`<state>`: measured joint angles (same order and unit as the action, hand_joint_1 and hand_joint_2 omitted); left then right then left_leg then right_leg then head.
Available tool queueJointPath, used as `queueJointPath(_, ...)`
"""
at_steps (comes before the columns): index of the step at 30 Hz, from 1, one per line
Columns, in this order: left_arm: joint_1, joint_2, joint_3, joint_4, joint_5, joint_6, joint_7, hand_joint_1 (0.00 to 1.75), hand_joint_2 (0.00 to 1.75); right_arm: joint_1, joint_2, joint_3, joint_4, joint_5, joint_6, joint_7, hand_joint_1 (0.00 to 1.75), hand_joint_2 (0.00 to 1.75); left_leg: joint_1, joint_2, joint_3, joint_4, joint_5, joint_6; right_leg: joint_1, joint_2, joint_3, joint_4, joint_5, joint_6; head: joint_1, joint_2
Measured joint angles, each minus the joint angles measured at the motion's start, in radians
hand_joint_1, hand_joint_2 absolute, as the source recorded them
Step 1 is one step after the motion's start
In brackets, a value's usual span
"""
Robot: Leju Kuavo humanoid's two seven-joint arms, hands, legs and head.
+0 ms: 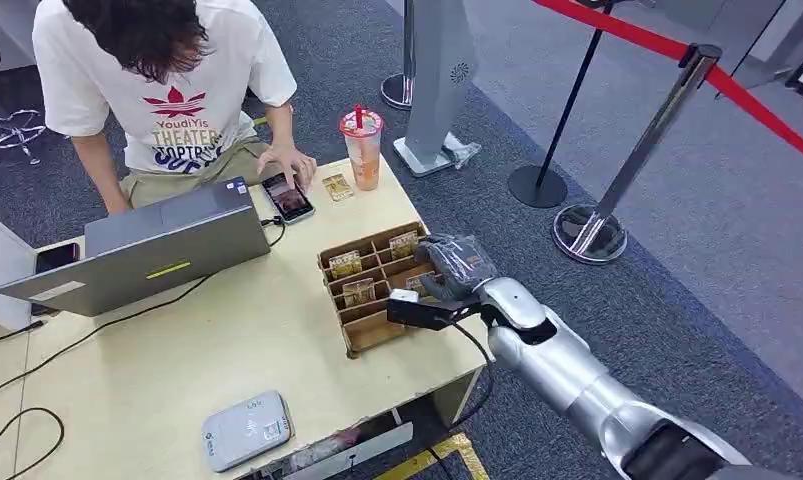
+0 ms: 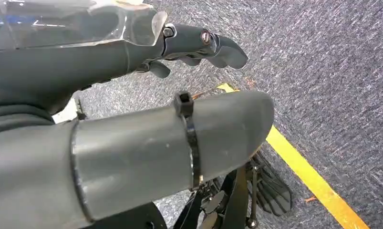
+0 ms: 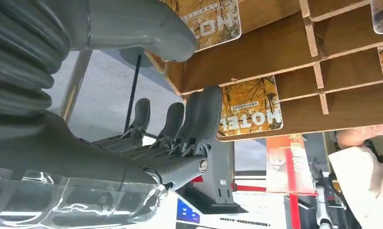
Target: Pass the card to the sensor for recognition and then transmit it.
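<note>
Your right hand [image 1: 455, 268] sits over the right end of the wooden card tray [image 1: 369, 330], near the table's right edge, fingers apart and holding nothing. In the right wrist view its fingers [image 3: 199, 114] reach beside a card [image 3: 250, 107] printed with autumn leaves and the word HOTEL, standing in one of the tray's slots; the thumb [image 3: 146, 28] lies on the other side of a divider, so nothing is pinched yet. I judge you are at the very start: the card is not yet picked.

Your left hand [image 2: 199, 45] hangs over carpet beside a yellow floor line [image 2: 304, 171], fingers loosely curled and empty.

Everything else is still ahead. The grey sensor box [image 1: 245, 430] rests near the table's front edge, well apart from the tray. After reading there, the card has to go on, probably to the person [image 1: 167, 80] seated at the far edge behind the laptop [image 1: 167, 245].
</note>
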<state>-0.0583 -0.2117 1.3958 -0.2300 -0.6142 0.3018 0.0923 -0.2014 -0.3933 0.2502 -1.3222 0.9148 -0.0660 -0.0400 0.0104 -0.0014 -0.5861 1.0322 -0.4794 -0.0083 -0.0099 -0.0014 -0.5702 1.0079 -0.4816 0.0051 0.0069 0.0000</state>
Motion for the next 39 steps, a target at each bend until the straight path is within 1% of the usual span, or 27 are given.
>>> queueJointPath(3,0.000,0.000,0.000,0.000,-0.001,-0.002,0.000,0.00,0.00,-0.004,0.000,0.004,0.007,-0.003,0.005,-0.001,0.99,1.75,0.000,0.000,0.000,0.000,0.000,0.000,0.000,0.000,0.000,0.000,0.000,0.000,0.000,0.000)
queueJointPath(8,0.000,0.000,0.000,0.000,-0.001,-0.002,0.000,0.00,0.00,-0.014,0.000,0.018,0.019,-0.003,0.007,0.000,1.03,1.75,0.000,0.000,0.000,0.000,0.000,0.000,0.000,0.000,0.000,0.000,0.000,0.000,0.000,0.000)
queueJointPath(9,0.000,0.000,0.000,0.000,0.000,-0.001,0.000,0.00,0.00,-0.017,0.000,0.020,0.022,-0.003,0.010,0.000,0.99,1.75,0.000,0.000,0.000,0.000,0.000,0.000,0.000,0.000,0.000,0.000,0.000,0.000,0.000,0.000)
queueJointPath(10,0.000,0.000,0.000,0.000,0.000,-0.001,0.000,0.00,0.00,-0.019,0.000,0.022,0.025,-0.003,0.010,0.001,0.99,1.75,0.000,0.000,0.000,0.000,0.000,0.000,0.000,0.000,0.000,0.000,0.000,0.000,0.000,0.000)
queueJointPath(11,0.000,0.000,0.000,0.000,0.001,0.000,0.000,0.00,0.00,-0.021,0.000,0.025,0.028,-0.003,0.011,0.002,1.03,1.75,0.000,0.000,0.000,0.000,0.000,0.000,0.000,0.000,0.000,0.000,0.000,0.000,0.000,0.000)
queueJointPath(14,0.000,0.000,0.000,0.000,0.004,0.002,0.000,0.00,0.00,-0.028,0.000,0.033,0.035,-0.003,0.013,0.002,0.99,1.75,0.000,0.000,0.000,0.000,0.000,0.000,0.000,0.000,0.000,0.000,0.000,0.000,0.000,0.000)
queueJointPath(15,0.000,0.000,0.000,0.000,0.005,0.002,0.000,0.00,0.00,-0.031,0.000,0.036,0.039,-0.003,0.015,0.002,1.03,1.75,0.000,0.000,0.000,0.000,0.000,0.000,0.000,0.000,0.000,0.000,0.000,0.000,0.000,0.000)
queueJointPath(18,0.000,0.000,0.000,0.000,0.008,0.005,0.001,0.00,0.00,-0.043,0.000,0.045,0.050,-0.003,0.020,0.002,1.01,1.75,0.000,0.000,0.000,0.000,0.000,0.000,0.000,0.000,0.000,0.000,0.000,0.000,0.000,0.000)
queueJointPath(27,0.000,-0.002,0.000,0.000,0.013,0.014,0.002,0.00,0.00,-0.072,0.000,0.068,0.080,-0.003,0.026,0.003,1.03,1.75,0.000,0.000,0.000,0.000,0.000,0.000,0.000,0.000,0.000,0.000,0.000,0.000,0.000,0.000)
queueJointPath(28,0.000,-0.002,0.000,0.000,0.013,0.016,0.002,0.00,0.00,-0.074,0.000,0.070,0.083,-0.003,0.027,0.003,1.05,1.75,0.000,0.000,0.000,0.000,0.000,0.000,0.000,0.000,0.000,0.000,0.000,0.000,0.000,0.000)
queueJointPath(29,0.000,-0.002,0.000,0.000,0.013,0.016,0.002,0.00,0.00,-0.077,0.001,0.073,0.086,-0.003,0.029,0.003,1.13,1.75,0.000,0.000,0.000,0.000,0.000,0.000,0.000,0.000,0.000,0.000,0.000,0.000,0.000,0.000)
queueJointPath(30,0.000,-0.002,0.000,0.000,0.013,0.017,0.002,0.00,0.00,-0.080,0.001,0.075,0.089,-0.003,0.031,0.003,1.33,1.75,0.000,0.000,0.000,0.000,0.000,0.000,0.000,0.000,0.000,0.000,0.000,0.000,0.000,0.000)
queueJointPath(31,0.000,-0.002,0.000,0.000,0.013,0.019,0.002,0.00,0.00,-0.082,0.001,0.077,0.091,-0.004,0.032,0.003,1.34,1.75,0.000,0.000,0.000,0.000,0.000,0.000,0.000,0.000,0.000,0.000,0.000,0.000,0.000,0.000)
queueJointPath(33,0.000,-0.002,0.000,0.000,0.013,0.021,0.002,0.00,0.00,-0.087,0.001,0.082,0.095,-0.005,0.037,0.003,1.47,1.75,0.000,0.000,0.000,0.000,0.000,0.000,0.000,0.000,0.000,0.000,0.000,0.000,0.000,0.000)
queueJointPath(39,-0.001,-0.005,0.000,0.000,0.014,0.023,0.002,0.00,0.00,-0.100,0.001,0.094,0.105,-0.017,0.043,0.003,1.45,1.75,0.000,0.000,0.000,0.000,0.000,0.000,0.000,0.000,0.000,0.000,0.000,0.000,0.000,0.000)
